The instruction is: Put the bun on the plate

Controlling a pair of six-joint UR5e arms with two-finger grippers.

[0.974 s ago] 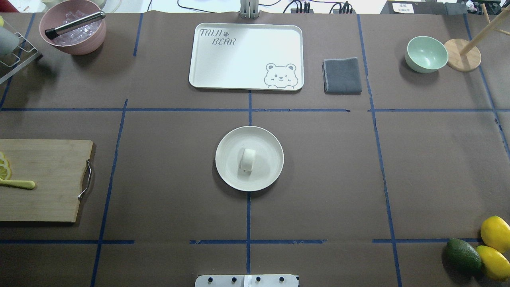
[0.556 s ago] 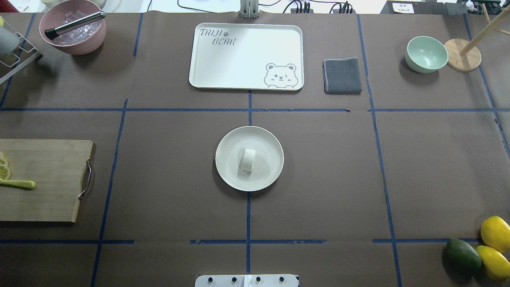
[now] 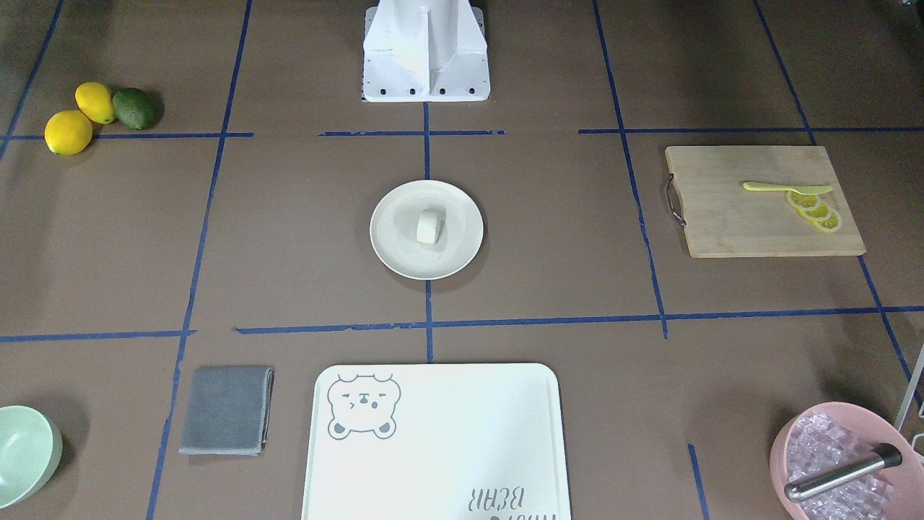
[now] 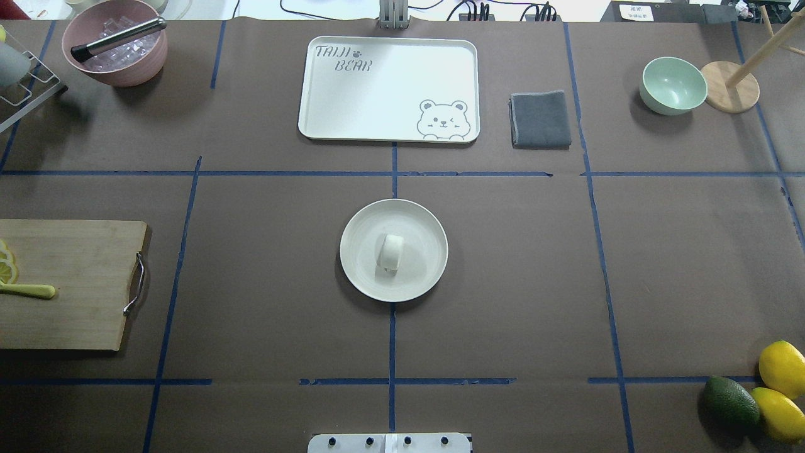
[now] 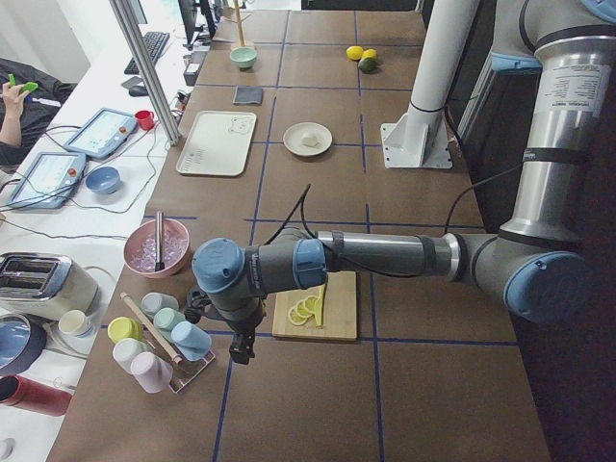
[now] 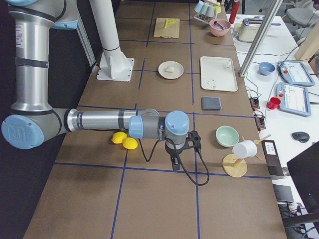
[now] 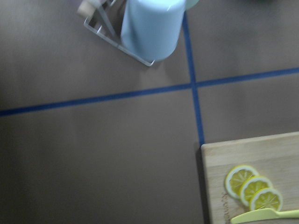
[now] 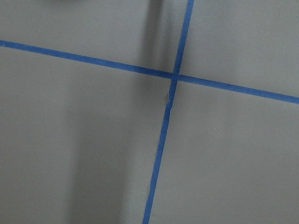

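A small cream bun (image 4: 391,251) lies on its side in the middle of the round cream-white plate (image 4: 422,272) at the table's centre. The front-facing view shows the same bun (image 3: 428,227) on the plate (image 3: 393,242), with nothing touching it. Neither gripper shows in the overhead or front-facing views. Only the exterior left view shows my left gripper (image 5: 241,346), which hangs far from the plate beside the cutting board. My right gripper (image 6: 175,164) shows only in the exterior right view, high over bare table near the lemons. I cannot tell whether either is open or shut.
A bear-print tray (image 4: 333,119), grey cloth (image 4: 539,119) and green bowl (image 4: 671,85) lie along the far side. A pink bowl of ice (image 4: 116,47) stands at far left. A cutting board (image 4: 75,302) with lemon slices lies at left; lemons and an avocado (image 4: 729,402) at near right.
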